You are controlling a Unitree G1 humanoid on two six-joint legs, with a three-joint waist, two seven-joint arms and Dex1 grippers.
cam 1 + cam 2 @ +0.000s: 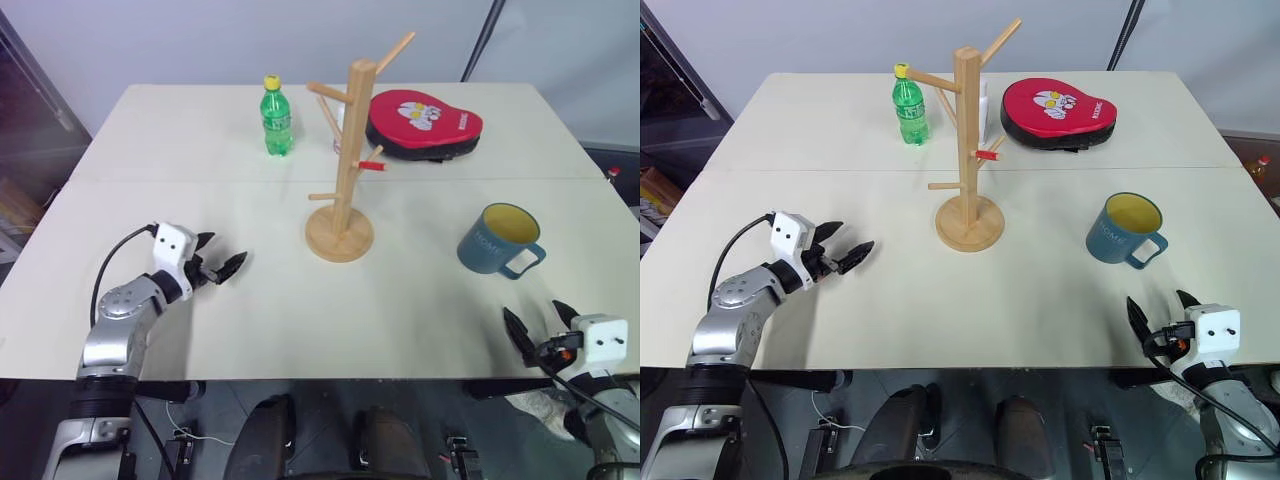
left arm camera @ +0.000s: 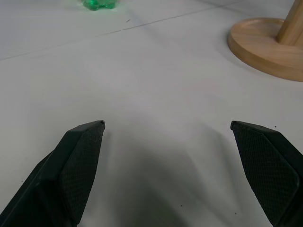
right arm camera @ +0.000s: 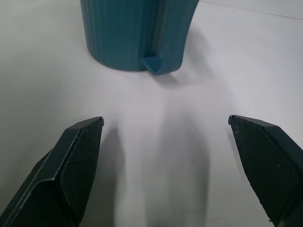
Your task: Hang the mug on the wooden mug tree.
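Left eye view showed the task not yet begun. Found the mug (image 1: 498, 240) standing upright on the bench (image 1: 300, 300), toward its right edge and nearer the front than the back, handle turned toward the front-right corner, yellow inside showing. Found the wooden mug tree (image 1: 345, 160) near the middle of the bench, well apart from the mug, all its pegs bare, one red-tipped peg pointing toward the right edge. Nothing hung, nothing lifted. Left to do, by judgement: reach the mug, grip it, carry it across to the tree and slip the handle over a peg.

Saw the right gripper (image 1: 541, 335) at the front edge near the right corner, close to the mug but clear of it, jaws spread wide and empty. Right wrist view put the mug's base and the foot of its handle straight ahead between the two fingers, apart from both. Saw the left gripper (image 1: 220, 262) over the left part of the bench toward the front, pointed to the left of the tree's round base, jaws likewise spread and holding nothing, touching nothing.

Noted also a green bottle (image 1: 276, 117) and a red pad (image 1: 422, 124) toward the back edge, behind the tree, neither part of the job.
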